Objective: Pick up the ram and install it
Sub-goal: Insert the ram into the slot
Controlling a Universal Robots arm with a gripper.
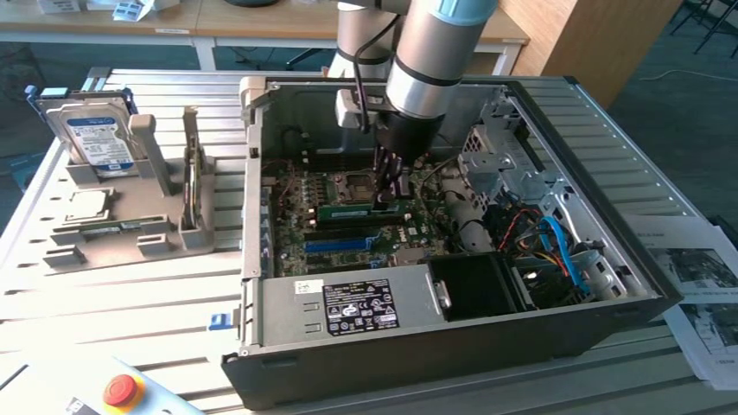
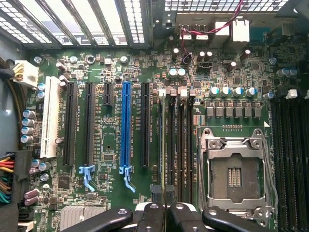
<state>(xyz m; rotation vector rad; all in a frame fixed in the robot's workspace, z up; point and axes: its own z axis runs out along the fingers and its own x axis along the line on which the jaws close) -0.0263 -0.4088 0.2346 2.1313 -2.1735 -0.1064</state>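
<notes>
I see the gripper (image 1: 392, 192) pinched narrow on the ram (image 1: 346, 210), mid-frame in the exterior view, edge-down over the motherboard (image 1: 334, 246).

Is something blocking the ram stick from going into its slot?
Nothing visible does. The fingers grip the ram stick right at the long black slots beside the empty chip socket, and no cable or part lies across those slots.

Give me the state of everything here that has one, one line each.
gripper, shut on the ram
ram, on edge, down at the motherboard; seated or not, cannot tell
computer case, side open
hard drive, upright in the gray holder
processor chip, flat in the gray holder
</notes>
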